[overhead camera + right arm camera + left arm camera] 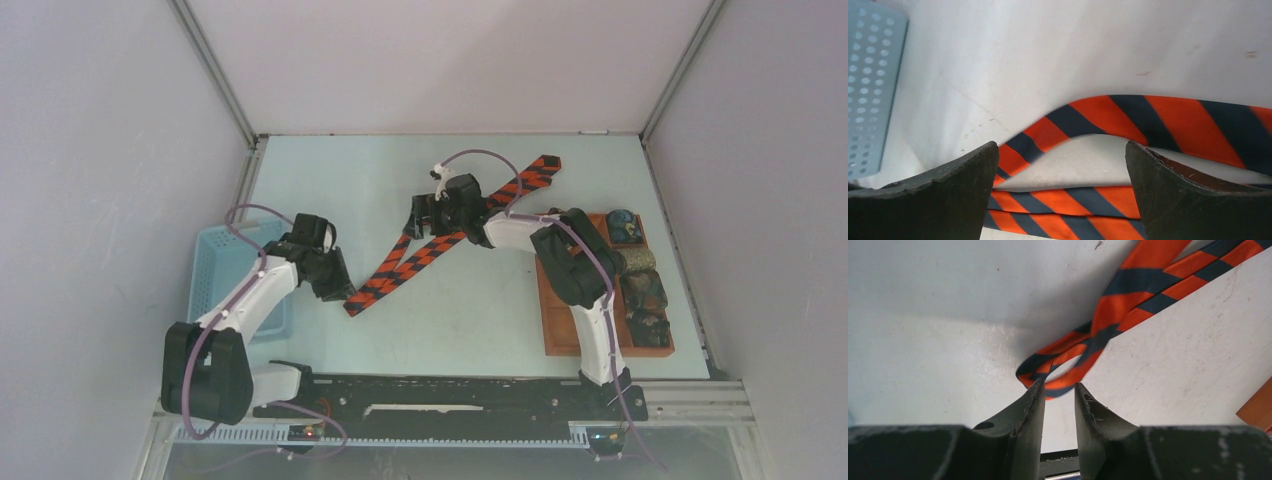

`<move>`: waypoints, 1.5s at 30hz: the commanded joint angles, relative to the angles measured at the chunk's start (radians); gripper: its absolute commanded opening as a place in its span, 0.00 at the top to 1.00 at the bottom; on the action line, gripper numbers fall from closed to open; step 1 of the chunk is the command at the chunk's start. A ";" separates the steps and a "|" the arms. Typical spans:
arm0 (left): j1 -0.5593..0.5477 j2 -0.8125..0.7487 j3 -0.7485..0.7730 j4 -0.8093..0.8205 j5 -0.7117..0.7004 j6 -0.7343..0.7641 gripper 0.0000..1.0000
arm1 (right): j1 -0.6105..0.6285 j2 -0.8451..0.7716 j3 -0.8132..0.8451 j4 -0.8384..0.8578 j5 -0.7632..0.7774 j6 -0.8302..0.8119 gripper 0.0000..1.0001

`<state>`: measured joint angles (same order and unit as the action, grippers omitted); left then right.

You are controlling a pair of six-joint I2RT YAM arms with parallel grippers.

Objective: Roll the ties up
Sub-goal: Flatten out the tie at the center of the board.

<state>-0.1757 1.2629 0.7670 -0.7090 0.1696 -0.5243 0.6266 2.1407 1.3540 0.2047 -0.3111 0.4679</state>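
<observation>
Jaws of the left gripper (1059, 386) stand almost closed on nothing, and the curled near-left end of the striped tie (392, 270) lies just ahead of their tips. The tie's long axis runs diagonally toward the desk's far right corner. It is orange and black, limp, and humped at mid-length under the right gripper (1062, 150), whose jaws gape wide and empty astride it. By my reading, the left arm sits nearer the end to roll.
</observation>
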 commanded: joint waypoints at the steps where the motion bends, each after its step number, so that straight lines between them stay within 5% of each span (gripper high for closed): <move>1: -0.007 -0.061 -0.021 -0.008 -0.012 -0.014 0.67 | 0.009 -0.129 -0.065 0.111 0.075 -0.130 0.00; 6: -0.008 -0.083 -0.018 -0.011 -0.007 -0.013 0.67 | 0.075 -0.102 -0.013 0.082 0.080 -0.266 0.00; 16: -0.008 -0.115 -0.017 -0.031 -0.010 -0.015 0.69 | 0.042 0.021 0.158 -0.040 0.044 -0.216 0.00; 20: -0.009 -0.153 -0.025 -0.054 -0.031 -0.039 0.68 | 0.007 -0.079 0.040 0.103 0.001 -0.168 0.00; 30: -0.008 -0.427 -0.142 -0.058 -0.163 -0.258 0.44 | -0.102 -0.458 -0.299 0.125 0.042 -0.030 0.00; 38: -0.008 -0.603 -0.198 -0.137 -0.275 -0.396 0.47 | -0.086 -0.682 -0.508 0.041 0.177 0.024 0.00; 45: -0.010 -0.677 -0.178 -0.261 -0.334 -0.439 0.51 | -0.126 -0.706 -0.566 0.046 0.126 0.063 0.00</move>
<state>-0.1795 0.6010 0.5678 -0.8913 -0.1070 -0.9173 0.5205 1.4605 0.7940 0.2386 -0.1848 0.4927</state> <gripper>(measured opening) 0.506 0.997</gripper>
